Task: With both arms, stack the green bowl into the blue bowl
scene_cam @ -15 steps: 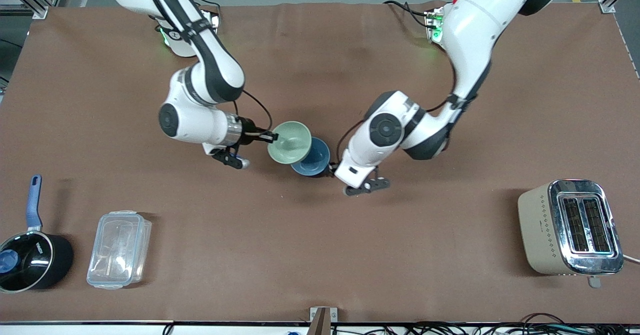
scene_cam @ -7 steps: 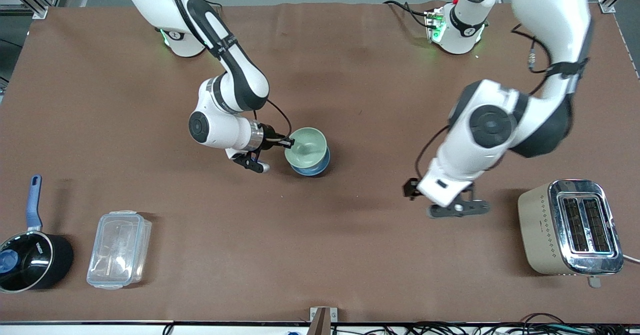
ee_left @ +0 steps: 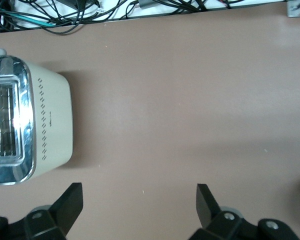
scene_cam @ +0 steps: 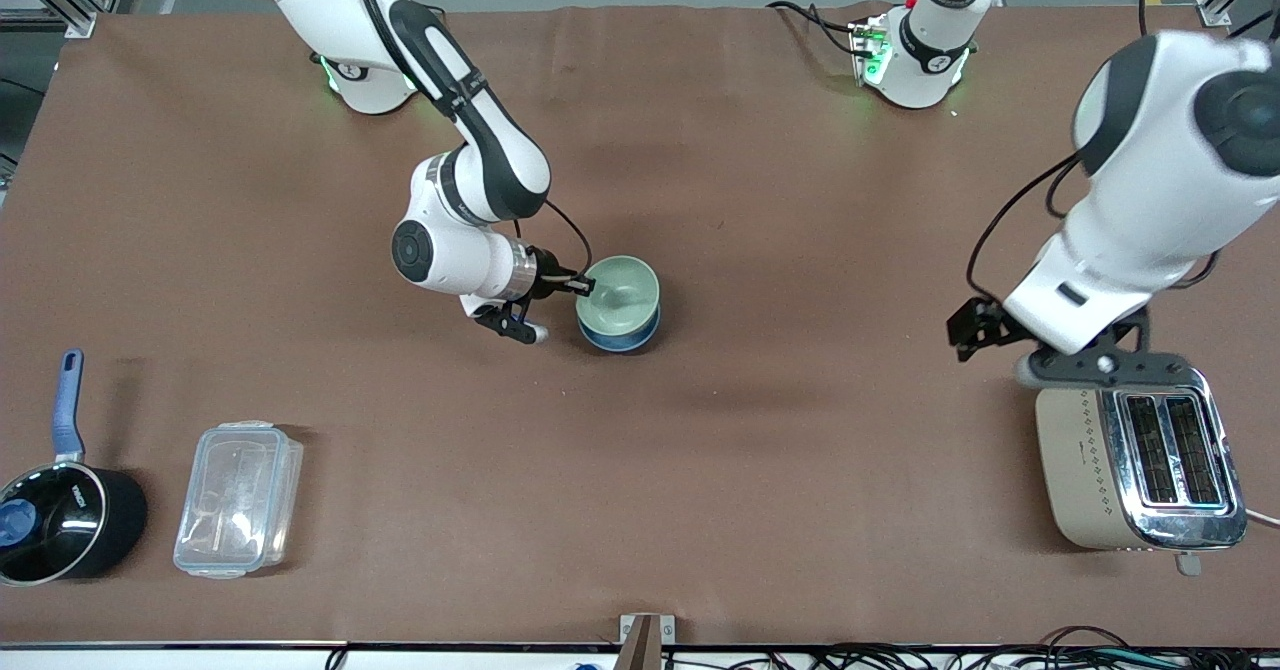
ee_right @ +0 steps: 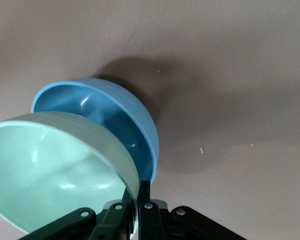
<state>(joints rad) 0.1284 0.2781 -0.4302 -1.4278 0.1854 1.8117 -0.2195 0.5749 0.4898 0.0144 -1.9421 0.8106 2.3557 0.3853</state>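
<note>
Pinching rim of glossy mint-green bowl [scene_cam: 622, 293], right end effector [scene_cam: 580, 286] sat mid-frame, bowl tilted inside sky-blue bowl [scene_cam: 620, 332] on brown surface [scene_cam: 700, 470]. Best: level it, then release. Left end effector [scene_cam: 975, 325], spread empty, was moving beside beige toaster [scene_cam: 1140, 455].

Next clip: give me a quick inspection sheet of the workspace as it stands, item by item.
Surface: brown mat covering the table.
Job's things: green bowl tilted inside blue bowl, not fully seated.
Clutter: toaster; clear lidded container; black saucepan.
Grippers: right gripper shut on the green bowl's rim; left gripper open, empty, over the mat beside the toaster.
Cables: black bundle along the table edge nearest the front camera.
Surroundings: metal frame posts at the corners.
</note>
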